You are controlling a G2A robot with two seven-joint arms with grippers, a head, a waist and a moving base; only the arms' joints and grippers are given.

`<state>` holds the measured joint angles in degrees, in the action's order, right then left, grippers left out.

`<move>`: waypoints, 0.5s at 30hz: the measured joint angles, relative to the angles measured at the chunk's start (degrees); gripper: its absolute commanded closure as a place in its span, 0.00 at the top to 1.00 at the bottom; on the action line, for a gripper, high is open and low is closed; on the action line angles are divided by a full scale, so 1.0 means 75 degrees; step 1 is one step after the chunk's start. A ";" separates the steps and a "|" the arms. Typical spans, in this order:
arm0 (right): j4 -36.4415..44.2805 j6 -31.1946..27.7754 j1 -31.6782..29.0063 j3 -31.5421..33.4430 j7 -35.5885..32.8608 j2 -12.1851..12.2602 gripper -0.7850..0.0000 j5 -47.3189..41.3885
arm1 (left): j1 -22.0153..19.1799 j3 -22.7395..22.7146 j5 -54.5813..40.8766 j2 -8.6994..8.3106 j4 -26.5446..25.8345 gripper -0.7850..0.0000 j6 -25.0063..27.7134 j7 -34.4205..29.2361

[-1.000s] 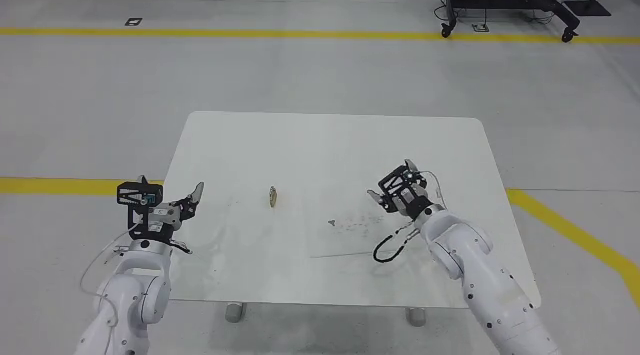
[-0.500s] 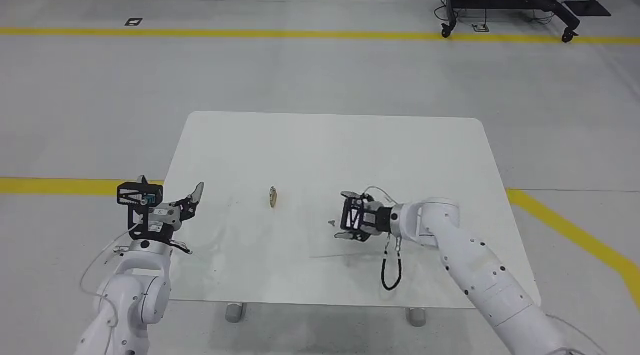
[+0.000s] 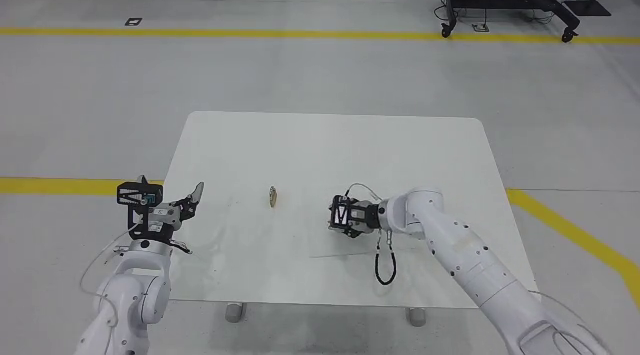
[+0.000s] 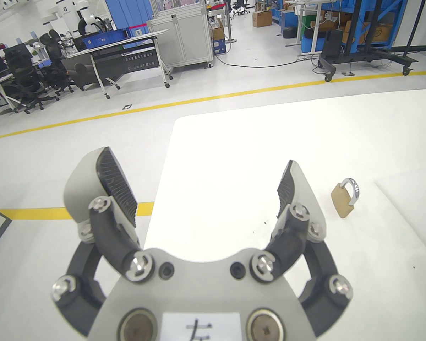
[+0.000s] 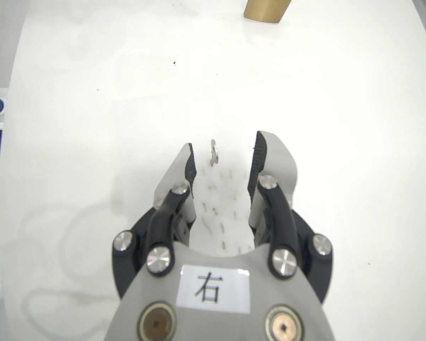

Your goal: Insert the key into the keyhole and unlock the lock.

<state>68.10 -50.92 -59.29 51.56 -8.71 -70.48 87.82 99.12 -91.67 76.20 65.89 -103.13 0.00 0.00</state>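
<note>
Your right gripper (image 5: 224, 142) has swung in low over the key (image 5: 214, 153). Its jaws are part open and empty, flanking the key, so you can grasp next. Your left gripper (image 4: 198, 160) stays wide open, holding nothing. The lock (image 5: 268, 5) lies farther on, mid-table.

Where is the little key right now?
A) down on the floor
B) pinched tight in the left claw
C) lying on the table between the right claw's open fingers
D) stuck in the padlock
C: the key lies flat on the white table in the gap of the open right claw, well apart from the padlock.
</note>
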 measured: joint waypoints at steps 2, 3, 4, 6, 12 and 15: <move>-0.0031 -0.0067 0.0058 -0.0068 0.0135 -0.0015 0.00 -0.0019 | 0.0000 0.0000 0.0000 0.0000 0.0000 1.00 0.0000 0.0000; -0.0043 -0.0104 0.0072 -0.0079 0.0213 -0.0013 0.00 -0.0005 | 0.0000 0.0000 0.0000 0.0000 0.0000 1.00 0.0000 0.0000; -0.0055 -0.0151 0.0085 -0.0083 0.0311 -0.0003 0.00 0.0027 | 0.0000 0.0000 0.0000 0.0000 0.0000 1.00 0.0000 0.0000; -0.0062 -0.0203 0.0097 -0.0074 0.0429 0.0016 0.00 0.0090 | 0.0000 0.0000 0.0000 0.0000 0.0000 1.00 0.0000 0.0000; 0.0166 -0.0181 0.0007 0.0100 0.0914 0.0128 0.00 0.0323 | 0.0000 0.0000 0.0000 0.0000 0.0000 1.00 0.0000 0.0000; 0.0338 -0.0154 -0.0100 0.0224 0.1127 0.0203 0.00 0.0468 | 0.0000 0.0000 0.0000 0.0000 0.0000 1.00 0.0000 0.0000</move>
<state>70.63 -52.08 -60.05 53.23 -0.26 -68.96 91.33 99.12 -91.67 76.20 65.89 -103.13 0.00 0.00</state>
